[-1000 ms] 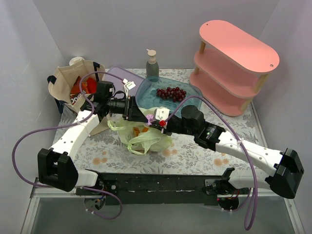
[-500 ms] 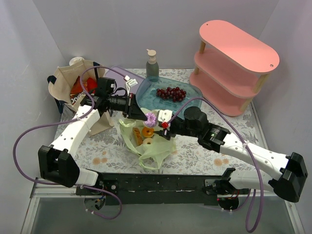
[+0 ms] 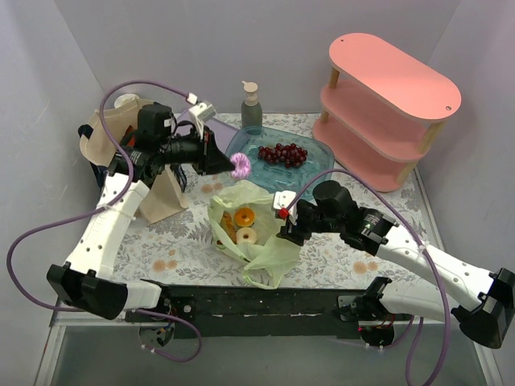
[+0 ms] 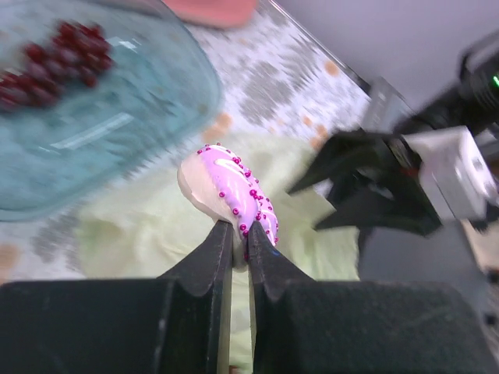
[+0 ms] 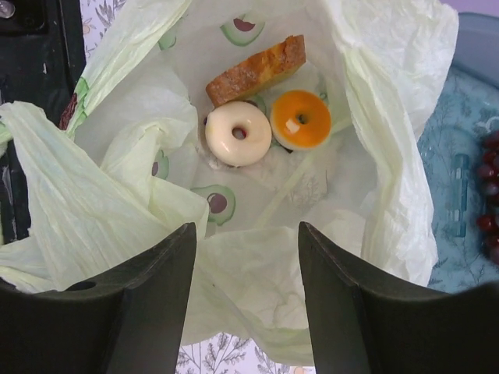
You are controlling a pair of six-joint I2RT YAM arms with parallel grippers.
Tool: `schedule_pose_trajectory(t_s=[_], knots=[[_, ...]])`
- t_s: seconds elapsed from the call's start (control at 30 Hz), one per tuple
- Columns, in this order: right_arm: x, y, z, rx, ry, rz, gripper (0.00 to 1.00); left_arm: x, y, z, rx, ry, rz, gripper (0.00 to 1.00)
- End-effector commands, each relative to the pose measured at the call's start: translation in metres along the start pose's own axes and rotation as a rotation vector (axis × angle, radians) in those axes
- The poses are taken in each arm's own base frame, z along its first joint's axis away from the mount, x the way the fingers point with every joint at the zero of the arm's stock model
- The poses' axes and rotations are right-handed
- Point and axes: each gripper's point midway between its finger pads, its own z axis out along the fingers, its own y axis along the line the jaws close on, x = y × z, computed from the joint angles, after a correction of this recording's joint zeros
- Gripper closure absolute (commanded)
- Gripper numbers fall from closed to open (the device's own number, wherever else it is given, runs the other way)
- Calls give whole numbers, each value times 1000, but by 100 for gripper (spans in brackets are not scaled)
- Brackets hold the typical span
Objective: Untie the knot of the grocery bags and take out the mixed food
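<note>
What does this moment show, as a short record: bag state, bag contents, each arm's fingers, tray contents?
bag: thin pale-green plastic bag, untied, mouth open
inside bag: white-iced ring donut, orange-iced ring donut, brown cake slice
left fingers: shut on pink-iced sprinkled donut, held in the air near the tray
right fingers: open, over the bag's mouth
tray: clear blue plastic tray holds dark red grapes

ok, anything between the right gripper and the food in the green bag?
Nothing visible. The green bag is spread open under the open right gripper, and the white donut, orange donut and cake slice lie uncovered at the bottom. Bag walls flank them without covering them.
</note>
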Motion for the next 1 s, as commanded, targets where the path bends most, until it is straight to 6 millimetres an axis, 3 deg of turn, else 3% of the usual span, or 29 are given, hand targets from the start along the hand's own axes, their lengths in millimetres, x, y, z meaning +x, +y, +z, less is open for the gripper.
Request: schedule_pose_trajectory(t_s=[0.0,0.03,0.07,0.13,0.2,0.33,0.37,0.4,0.6,0.67,0.8,0.97], knots=[[-16,-3,-21,-11,-9,-7,39,-69,75,0,-335,-169,91,100],[-15,-4,-21,-10,-4,-9,39,-72,98,7,-398,-173,70,100],[-15,-4,-23,-14,4,-11,39,-89,111,7,-447,-216,86,100],[-17,-6,-23,-15,9,-37,39,-104,142,8,-559,-239,97,100],[-17,-10,-21,-8,11,-44,40,-113,179,24,-618,-229,96,100],[-16,-26,-13,28,22,3,41,-108,248,40,-722,-249,40,100],[-17,-33,-13,45,19,23,36,-94,269,49,-730,-229,0,100],[-17,-35,-10,38,18,35,30,-90,278,53,-728,-232,-24,100],[-19,-46,-5,57,32,27,30,-62,334,85,-745,-195,-66,100],[-15,-45,-3,50,39,36,29,-54,339,94,-699,-190,-80,100],[-5,-36,0,21,50,68,30,-26,368,103,-689,-160,-140,100],[-4,-35,2,3,57,81,31,-11,384,113,-632,-141,-143,100]])
